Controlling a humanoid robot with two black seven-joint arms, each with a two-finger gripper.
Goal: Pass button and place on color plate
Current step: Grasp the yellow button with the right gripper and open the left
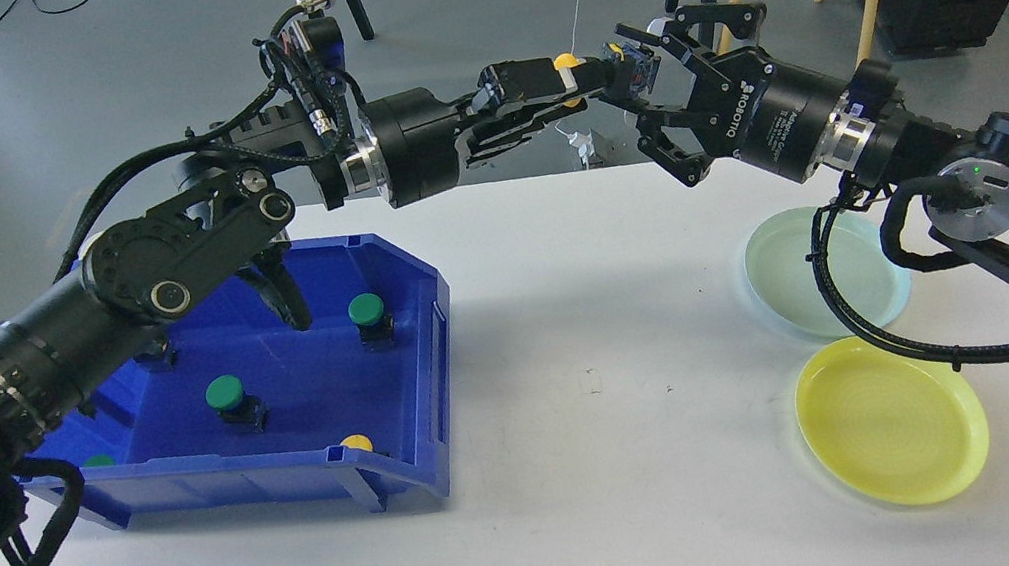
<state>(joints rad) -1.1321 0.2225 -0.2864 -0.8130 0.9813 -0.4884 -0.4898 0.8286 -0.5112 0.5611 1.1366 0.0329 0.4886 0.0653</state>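
My left gripper (570, 90) and right gripper (634, 75) meet tip to tip above the far edge of the white table (602, 389). Left fingers are pinched on a yellow button (567, 62); its yellow cap shows just above the fingertips. Right gripper fingers are spread wide around the button's other end, where something yellow and blue sits between them; I cannot tell if they touch it yet. So the button is up in the air between both grippers, off the table.

Below and behind my left gripper, under the left arm, sits a blue bin (418, 378) with an open sloped front. In it: one green button (366, 309) toward the back, a second green button (224, 393) nearer the middle, another yellow button (356, 443) at the front lip, and a bit of green (98, 461) at the near left corner, mostly hidden by the bin's front wall.

Below my right gripper, under the right arm, a pale green plate (782, 279) lies on the table, partly crossed by the arm's cable. Just nearer me, touching or almost touching it, lies a yellow plate (891, 424). Both plates hold nothing.
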